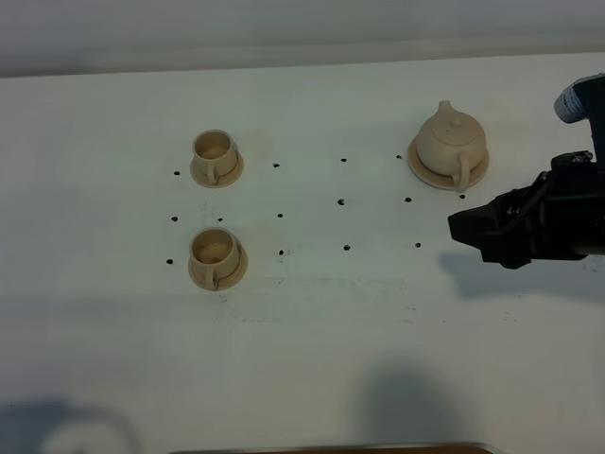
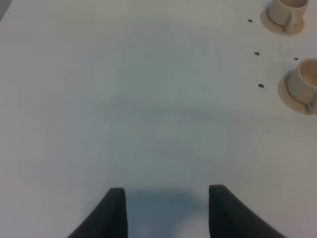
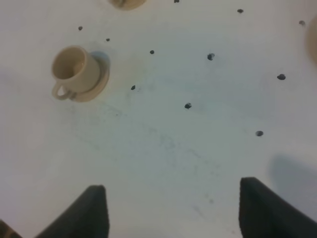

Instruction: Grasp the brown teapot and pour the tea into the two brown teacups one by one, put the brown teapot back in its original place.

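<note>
The brown teapot [image 1: 452, 138] stands on its round coaster, the original place [image 1: 475, 175], at the far right of the table. The two brown teacups sit on saucers at the left: the far one [image 1: 216, 154] and the near one [image 1: 216, 253]. My right gripper [image 1: 469, 236] is open and empty, hovering just in front of the teapot and apart from it. Its wrist view shows the wide-open gripper [image 3: 173, 208] above bare table, with the near cup [image 3: 74, 71] ahead. My left gripper [image 2: 167, 208] is open and empty over bare table, with both cups [image 2: 301, 85] [image 2: 286, 14] at the frame's edge. It is out of the high view.
Small dark dots [image 1: 342, 201] mark the white table [image 1: 331, 331] between the cups and the teapot. A thin brown edge [image 1: 331, 448] runs along the bottom of the high view. The table's far edge [image 1: 284, 68] lies behind the cups.
</note>
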